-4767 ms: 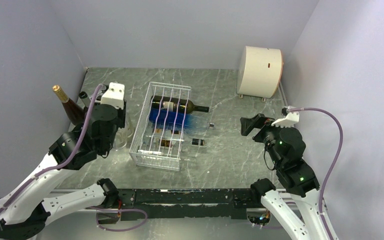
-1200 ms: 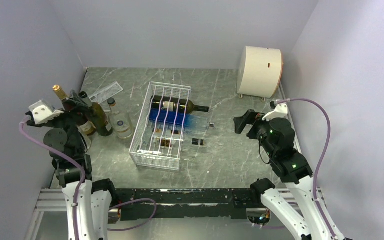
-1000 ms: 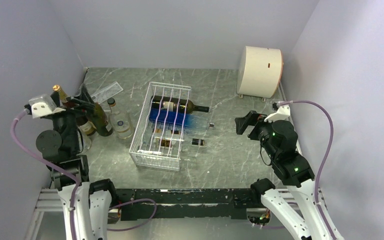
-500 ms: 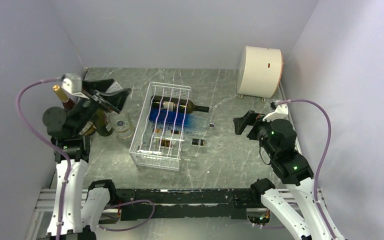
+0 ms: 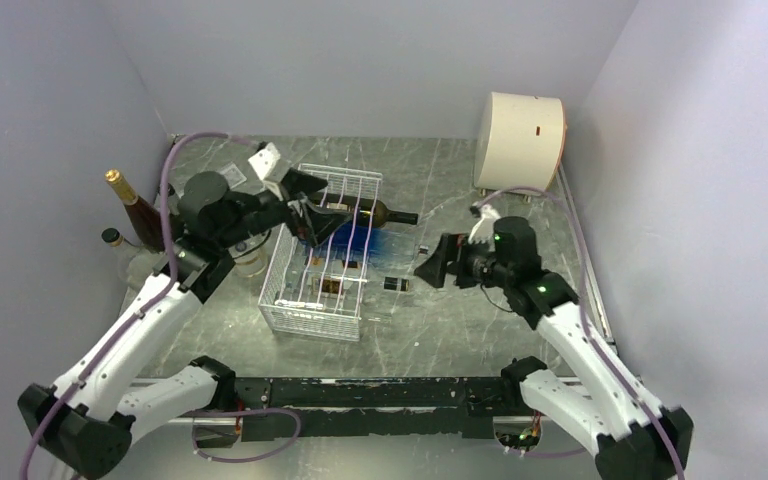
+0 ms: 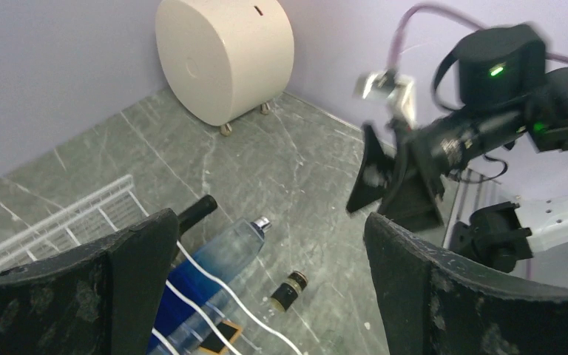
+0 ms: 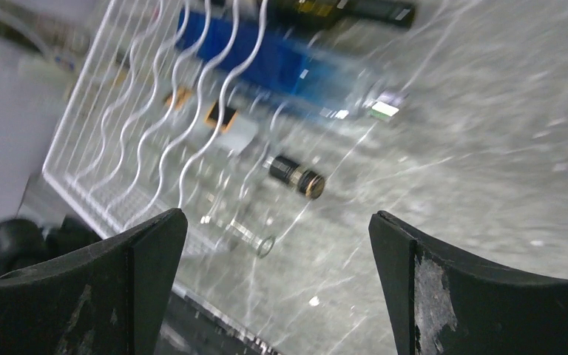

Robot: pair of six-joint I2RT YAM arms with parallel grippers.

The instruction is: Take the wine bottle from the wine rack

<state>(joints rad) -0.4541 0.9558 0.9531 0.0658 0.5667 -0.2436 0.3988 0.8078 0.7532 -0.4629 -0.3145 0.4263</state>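
The white wire wine rack (image 5: 310, 320) lies mid-table with several bottles across it. At its far end is the dark wine bottle (image 5: 375, 211), neck pointing right. A blue bottle (image 5: 352, 238) lies beside it, then a clear bottle with a dark cap (image 5: 395, 284). My left gripper (image 5: 315, 208) hovers open over the rack's far end, above the wine bottle's body. Its wrist view shows the dark neck (image 6: 196, 209), the blue bottle (image 6: 222, 255) and the left gripper (image 6: 270, 222) holding nothing. My right gripper (image 5: 430, 268) stands open right of the rack. The right gripper (image 7: 277, 218) faces the blurred rack (image 7: 118, 185) and bottle necks.
A cream drum (image 5: 520, 143) stands at the back right. Against the left wall stand a gold-topped bottle (image 5: 130, 205) and a small clear bottle (image 5: 115, 243). A lying bottle's small dark cap juts out over the grey marble table between the rack and the right gripper.
My left arm has swung from the bottles at the left wall over to the rack's far end. The right arm has reached left and lower, toward the bottle necks. The left gripper has opened fully; the right stayed open.
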